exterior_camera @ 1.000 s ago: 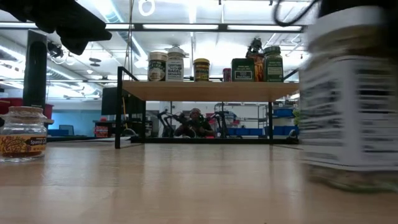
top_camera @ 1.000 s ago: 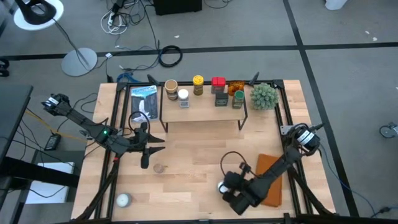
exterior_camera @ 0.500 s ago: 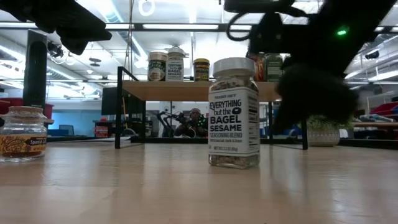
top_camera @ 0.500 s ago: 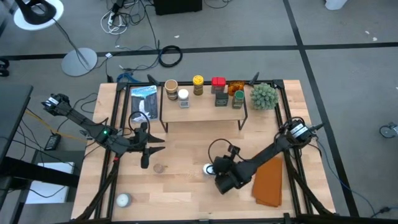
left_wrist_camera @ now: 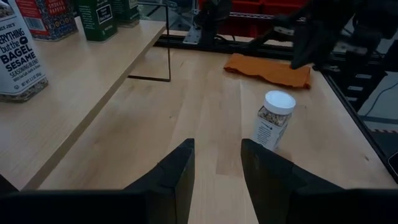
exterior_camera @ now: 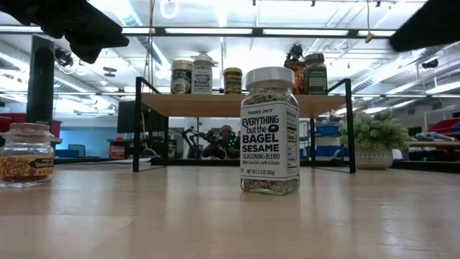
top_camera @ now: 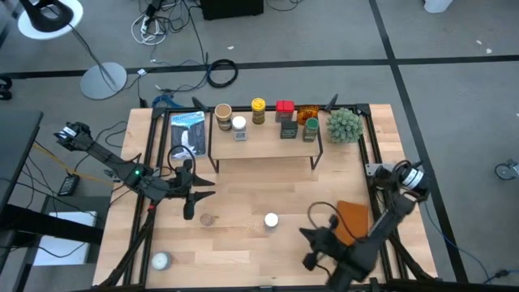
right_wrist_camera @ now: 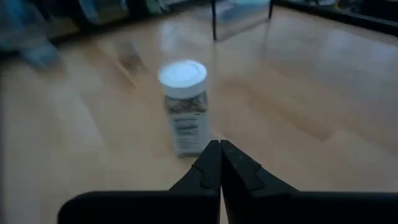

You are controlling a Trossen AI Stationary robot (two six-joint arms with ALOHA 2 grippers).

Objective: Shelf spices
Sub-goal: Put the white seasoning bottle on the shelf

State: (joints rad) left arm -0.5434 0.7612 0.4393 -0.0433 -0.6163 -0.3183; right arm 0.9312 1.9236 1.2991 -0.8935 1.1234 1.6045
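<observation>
A white-lidded seasoning jar (top_camera: 271, 220) (exterior_camera: 270, 131) (right_wrist_camera: 184, 106) stands upright on its base on the bare table in front of the shelf. My right gripper (top_camera: 308, 243) (right_wrist_camera: 219, 147) is shut and hangs near the near edge, to the right of the jar and apart from it. My left gripper (top_camera: 188, 204) (left_wrist_camera: 217, 155) is open and waits over the table's left part, pointing at the jar (left_wrist_camera: 273, 119). A brown-lidded jar (top_camera: 208, 219) (exterior_camera: 26, 155) stands just in front of it. The wooden shelf (top_camera: 263, 144) (exterior_camera: 244, 105) carries several jars and tins.
An orange-brown cloth (top_camera: 350, 231) (left_wrist_camera: 268, 68) lies at the table's right side under my right arm. A pale ball (top_camera: 160, 260) rests at the near left corner. A green plant (top_camera: 344, 124) stands right of the shelf, a blue packet (top_camera: 187, 132) left of it.
My right gripper moved from the near right toward the table's middle together with the white-lidded jar, then drew back toward the near edge and right, away from the jar. The jar now stands upright farther left and farther from the near edge than before.
</observation>
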